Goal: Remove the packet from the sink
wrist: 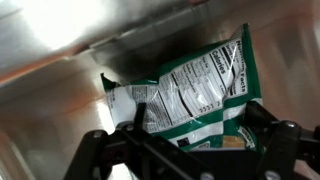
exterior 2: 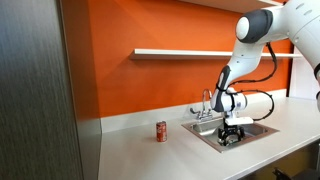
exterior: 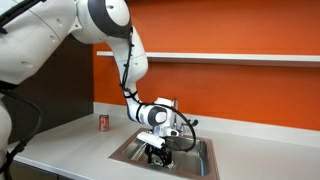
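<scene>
A green and white packet (wrist: 200, 95) with a nutrition label lies against the steel wall inside the sink (exterior: 200, 165). In the wrist view my gripper (wrist: 198, 135) is open, with its black fingers on either side of the packet's lower part; I cannot tell whether they touch it. In both exterior views the gripper (exterior: 157, 150) (exterior 2: 233, 133) is lowered into the sink basin (exterior 2: 262, 130), and the packet itself is partly hidden by it.
A red can (exterior: 102, 122) (exterior 2: 161, 131) stands on the grey counter beside the sink. A faucet (exterior 2: 207, 103) rises at the sink's back edge. An orange wall with a white shelf (exterior: 230, 57) runs behind.
</scene>
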`<state>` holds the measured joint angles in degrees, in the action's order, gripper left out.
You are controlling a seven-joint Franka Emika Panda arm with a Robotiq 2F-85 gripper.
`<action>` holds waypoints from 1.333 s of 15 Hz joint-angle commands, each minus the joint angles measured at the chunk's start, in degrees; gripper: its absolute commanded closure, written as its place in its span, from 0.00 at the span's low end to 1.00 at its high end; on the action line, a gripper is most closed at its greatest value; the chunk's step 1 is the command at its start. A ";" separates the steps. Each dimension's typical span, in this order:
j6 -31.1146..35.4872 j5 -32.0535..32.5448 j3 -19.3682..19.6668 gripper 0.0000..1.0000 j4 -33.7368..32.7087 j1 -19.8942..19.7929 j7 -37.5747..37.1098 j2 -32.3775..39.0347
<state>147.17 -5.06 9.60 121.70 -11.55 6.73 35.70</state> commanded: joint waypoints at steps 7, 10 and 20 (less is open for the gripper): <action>0.08 1.13 -0.41 0.66 -1.47 -1.01 -1.03 0.26; -0.13 1.36 -0.15 0.86 -1.87 -0.82 -1.32 -0.04; -0.35 1.53 0.36 0.99 -1.46 -0.59 -1.67 -1.83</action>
<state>147.11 -4.80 10.49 120.05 -11.61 6.57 34.64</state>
